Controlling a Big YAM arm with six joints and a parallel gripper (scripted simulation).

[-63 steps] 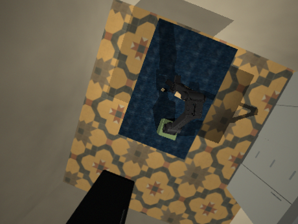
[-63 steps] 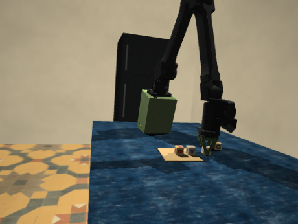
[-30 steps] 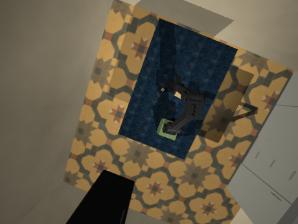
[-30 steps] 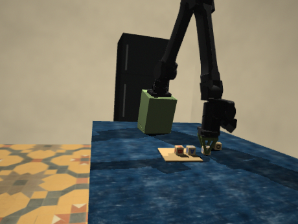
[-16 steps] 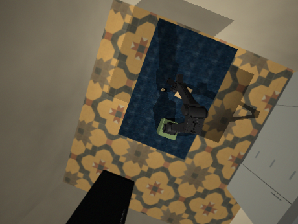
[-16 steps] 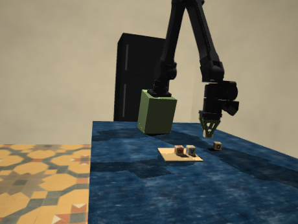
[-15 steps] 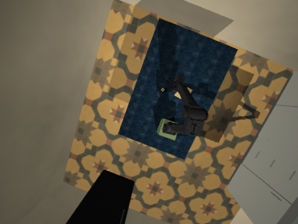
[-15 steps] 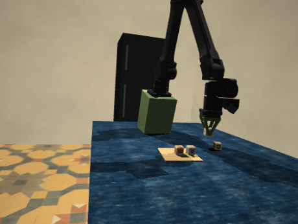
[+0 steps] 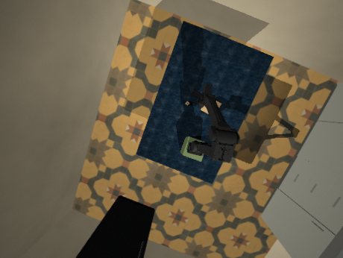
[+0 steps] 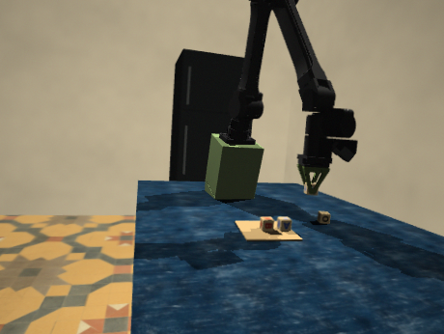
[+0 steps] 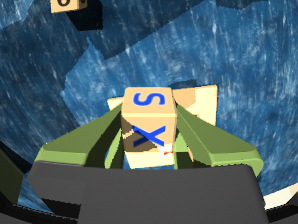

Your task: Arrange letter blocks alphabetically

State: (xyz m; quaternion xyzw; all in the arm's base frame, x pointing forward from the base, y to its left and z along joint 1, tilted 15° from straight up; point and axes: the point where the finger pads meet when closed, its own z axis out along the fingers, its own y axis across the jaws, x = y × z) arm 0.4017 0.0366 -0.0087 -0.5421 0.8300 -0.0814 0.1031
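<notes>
My gripper [image 10: 313, 185] is shut on a wooden block [image 11: 149, 125] and holds it well above the blue table top. In the wrist view this block shows a blue S on one face and a blue X on another. The small tan mat [image 10: 267, 233] lies flat below and to the left. Two blocks stand side by side on it: one with a red letter [image 10: 266, 223] and one with a blue letter [image 10: 284, 223].
The arm's green base box [image 10: 234, 166] stands behind the mat. A tall black cabinet [image 10: 203, 113] stands beyond the table. The patterned floor [image 10: 58, 270] lies past the table's left edge.
</notes>
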